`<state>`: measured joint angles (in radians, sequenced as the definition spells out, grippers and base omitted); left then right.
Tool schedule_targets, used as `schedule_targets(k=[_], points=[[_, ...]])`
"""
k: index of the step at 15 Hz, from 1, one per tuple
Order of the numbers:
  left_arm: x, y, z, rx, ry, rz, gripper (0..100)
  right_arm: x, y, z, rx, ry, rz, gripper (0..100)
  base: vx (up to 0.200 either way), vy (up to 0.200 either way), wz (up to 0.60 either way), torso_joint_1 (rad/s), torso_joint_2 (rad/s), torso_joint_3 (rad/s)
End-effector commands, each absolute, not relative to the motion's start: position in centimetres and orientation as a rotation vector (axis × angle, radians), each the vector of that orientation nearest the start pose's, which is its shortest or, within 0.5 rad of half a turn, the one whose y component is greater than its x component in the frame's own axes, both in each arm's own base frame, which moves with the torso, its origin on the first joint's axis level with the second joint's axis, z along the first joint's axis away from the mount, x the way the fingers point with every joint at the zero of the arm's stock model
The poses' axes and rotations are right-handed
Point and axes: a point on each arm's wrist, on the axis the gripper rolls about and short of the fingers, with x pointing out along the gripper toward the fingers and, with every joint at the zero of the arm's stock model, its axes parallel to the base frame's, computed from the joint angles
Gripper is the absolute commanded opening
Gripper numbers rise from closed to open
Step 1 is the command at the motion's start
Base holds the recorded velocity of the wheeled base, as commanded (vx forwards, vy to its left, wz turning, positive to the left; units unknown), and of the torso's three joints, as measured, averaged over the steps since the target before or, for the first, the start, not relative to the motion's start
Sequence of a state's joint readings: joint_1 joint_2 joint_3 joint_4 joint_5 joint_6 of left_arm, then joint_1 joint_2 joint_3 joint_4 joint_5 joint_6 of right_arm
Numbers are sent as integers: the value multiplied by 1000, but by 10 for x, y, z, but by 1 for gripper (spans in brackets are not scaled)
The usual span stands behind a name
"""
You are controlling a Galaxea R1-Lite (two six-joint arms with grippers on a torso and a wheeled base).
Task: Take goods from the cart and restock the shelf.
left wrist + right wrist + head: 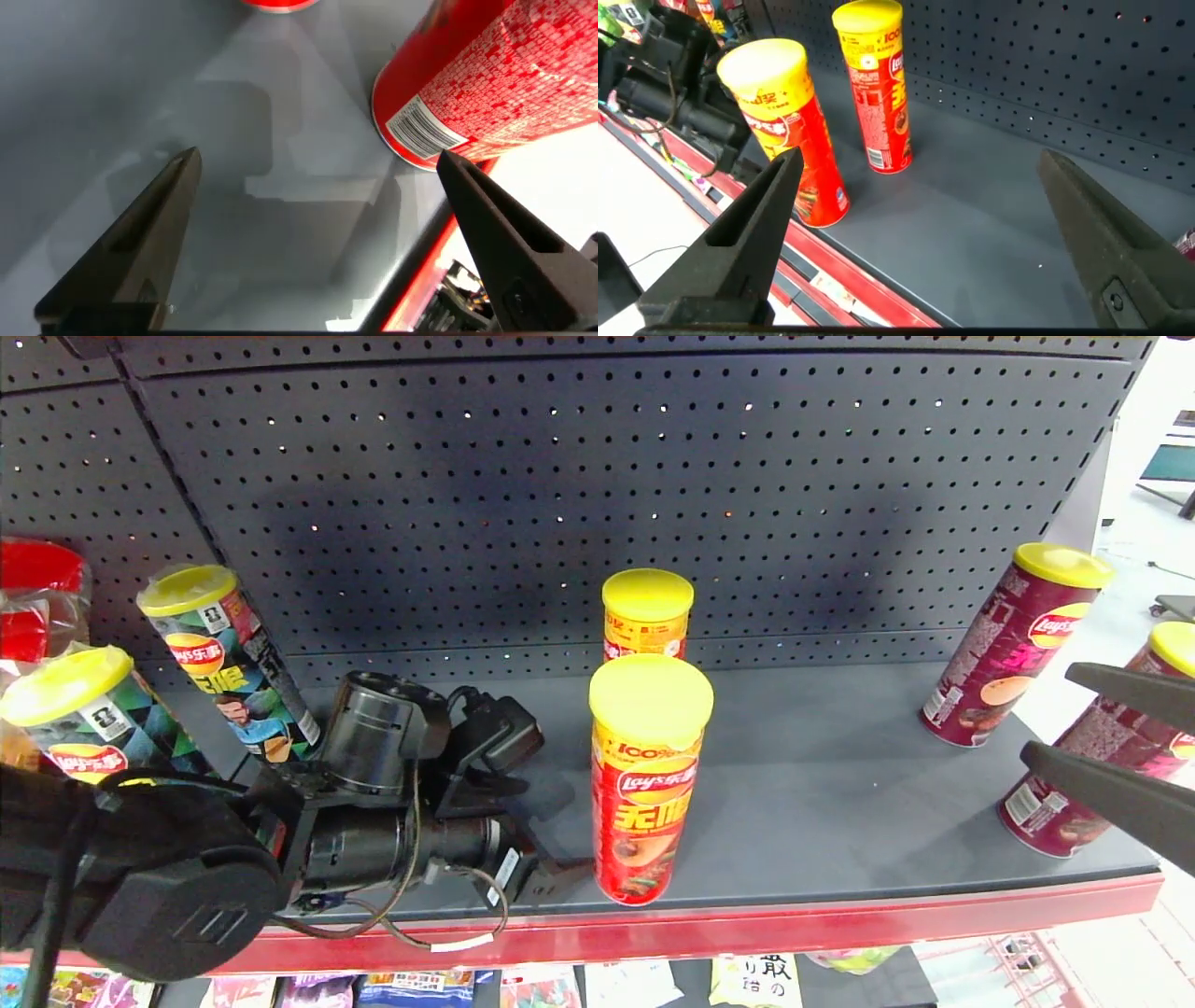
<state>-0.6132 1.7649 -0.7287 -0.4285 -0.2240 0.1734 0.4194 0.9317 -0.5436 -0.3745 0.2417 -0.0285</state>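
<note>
Grippers both stand spread wide and carry nothing. The left gripper (318, 157) lies low over the grey shelf (822, 784) near its red front edge, with one finger just beside the base of the front red can (646, 784); contact cannot be confirmed. The right gripper (1046, 711) hangs at the shelf's right end, in front of the nearer maroon can (1046, 817). The front red can stands upright near the edge. A second red can (646, 611) stands upright directly behind it, close to the pegboard back panel (597, 476).

I see a red yellow-lidded chip can (647, 803), upright at front of grey shelf (822, 793), second can (646, 616) upright just behind it
</note>
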Motion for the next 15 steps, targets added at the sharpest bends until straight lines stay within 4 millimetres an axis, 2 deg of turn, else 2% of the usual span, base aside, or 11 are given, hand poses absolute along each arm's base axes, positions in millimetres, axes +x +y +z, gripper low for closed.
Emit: schedule_targets(k=[1,9,12,14,15], points=[[241,-180,123,282,540,-871,100,102,52,243,-29,6,663,100,0,0,0,0,0,0],[243,-182,123,285,538,-871,100,101,51,245,-29,0,660,100,0,0,0,0,0,0],[228,-154,145,255,457,-785,100,100,49,241,-30,9,648,100,0,0,0,0,0,0],[196,-118,173,196,349,-705,100,97,45,239,-29,5,628,100,0,0,0,0,0,0],[180,-108,181,169,315,-699,100,95,44,235,-31,9,629,100,0,0,0,0,0,0]])
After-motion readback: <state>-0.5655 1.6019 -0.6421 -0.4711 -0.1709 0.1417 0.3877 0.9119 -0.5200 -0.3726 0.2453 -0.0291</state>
